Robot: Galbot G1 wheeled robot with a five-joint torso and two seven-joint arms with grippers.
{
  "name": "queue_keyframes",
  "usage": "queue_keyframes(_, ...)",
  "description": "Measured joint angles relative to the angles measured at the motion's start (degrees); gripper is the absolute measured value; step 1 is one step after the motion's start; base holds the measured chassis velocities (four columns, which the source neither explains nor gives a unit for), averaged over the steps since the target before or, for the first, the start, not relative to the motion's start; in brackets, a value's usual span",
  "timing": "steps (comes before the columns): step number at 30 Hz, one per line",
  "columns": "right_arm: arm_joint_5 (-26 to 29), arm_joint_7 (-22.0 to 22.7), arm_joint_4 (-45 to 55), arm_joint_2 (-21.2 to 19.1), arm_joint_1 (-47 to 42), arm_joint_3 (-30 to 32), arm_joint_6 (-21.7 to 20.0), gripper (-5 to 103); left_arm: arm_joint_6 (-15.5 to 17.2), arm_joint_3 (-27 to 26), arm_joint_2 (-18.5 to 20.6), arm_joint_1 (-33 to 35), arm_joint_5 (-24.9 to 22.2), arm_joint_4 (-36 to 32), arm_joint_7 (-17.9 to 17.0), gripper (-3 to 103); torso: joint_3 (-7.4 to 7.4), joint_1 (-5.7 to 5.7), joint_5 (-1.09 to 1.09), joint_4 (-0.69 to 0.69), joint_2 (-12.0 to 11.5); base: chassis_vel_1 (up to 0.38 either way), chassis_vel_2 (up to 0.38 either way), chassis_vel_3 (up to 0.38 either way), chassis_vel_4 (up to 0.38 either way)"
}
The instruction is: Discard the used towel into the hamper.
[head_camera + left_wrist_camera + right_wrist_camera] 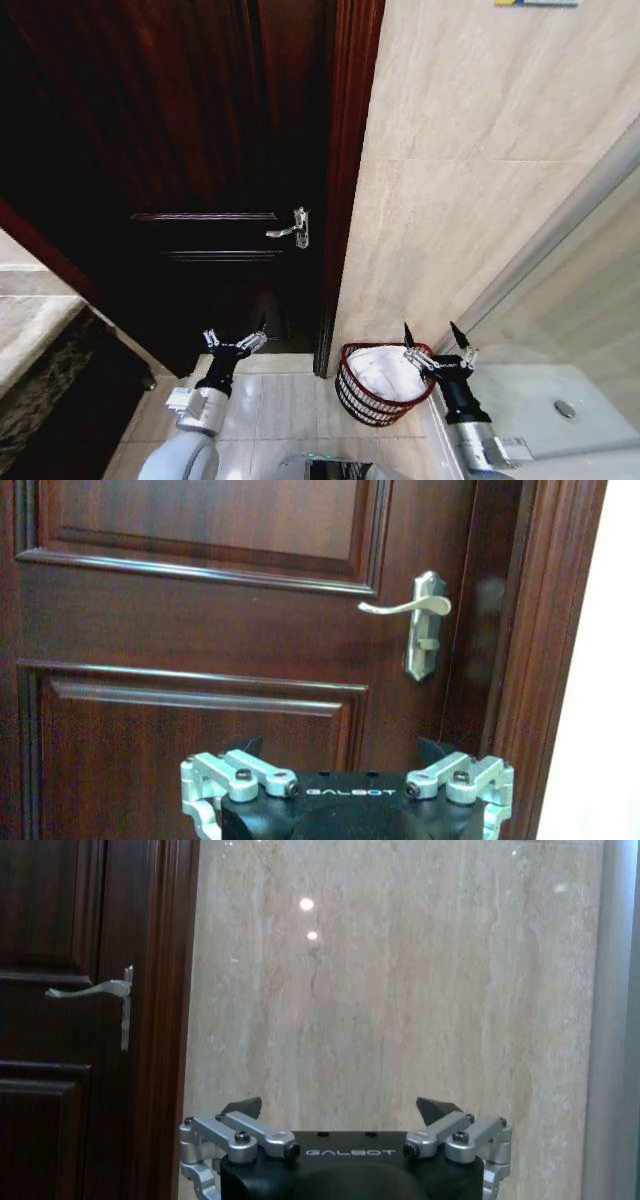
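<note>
The hamper (358, 398), a small round reddish-brown slatted basket, stands on the floor in the corner beside the door frame. A white towel (381, 369) lies bunched inside it. My right gripper (431, 331) is open and empty, its fingers pointing forward just above the hamper's right rim. In the right wrist view that same gripper (340, 1104) faces the marble wall. My left gripper (235, 332) is open and empty too, held low in front of the door. The left wrist view has the left gripper (340, 746) facing the door panels.
A dark wooden door (200, 150) with a silver lever handle (290, 230) is shut ahead. A beige marble wall (470, 150) runs to its right. A glass shower partition (560, 250) and a drain (565, 408) lie at the right, a stone counter (30, 330) at the left.
</note>
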Motion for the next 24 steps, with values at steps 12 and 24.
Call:
queue_keyframes(12, 0.0, 0.0, 0.0, 0.0, 0.0, 0.0, 0.0, 100, 0.0, 0.0, 0.0, 0.0, 0.0, 0.0, 0.0, 100, 2.24, 1.91, 0.00, 0.00, 4.2, 0.000, 0.000, 0.000, 0.000)
queue_keyframes(24, 0.0, 0.0, 0.0, 0.0, 0.0, 0.0, 0.0, 100, 0.0, 0.0, 0.0, 0.0, 0.0, 0.0, 0.0, 100, 4.20, 3.58, 0.00, 0.00, 7.8, 0.000, 0.000, 0.000, 0.000)
